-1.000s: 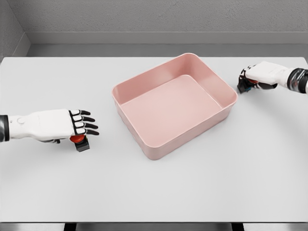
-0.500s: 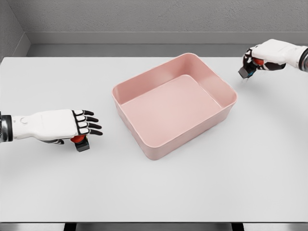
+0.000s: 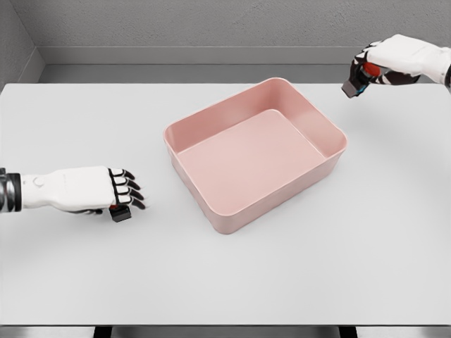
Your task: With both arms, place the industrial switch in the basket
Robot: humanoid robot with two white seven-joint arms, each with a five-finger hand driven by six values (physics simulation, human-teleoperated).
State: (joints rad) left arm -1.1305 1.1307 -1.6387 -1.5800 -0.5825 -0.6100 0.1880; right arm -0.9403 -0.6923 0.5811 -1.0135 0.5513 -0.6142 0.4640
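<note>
The right hand [image 3: 394, 62] has risen further above the table's [image 3: 232, 274] far right corner, fingers clamped on an industrial switch [image 3: 354, 82] held in the air. Near the left edge, the left hand [image 3: 91, 190] has curled its fingers over a second switch [image 3: 120, 213] on the surface. The pink basket [image 3: 211, 204] sits mid-table.

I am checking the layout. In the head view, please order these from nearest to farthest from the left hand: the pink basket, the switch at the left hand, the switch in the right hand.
1. switch at the left hand, under its fingers.
2. pink basket, table centre.
3. switch in the right hand, lifted at far right.
</note>
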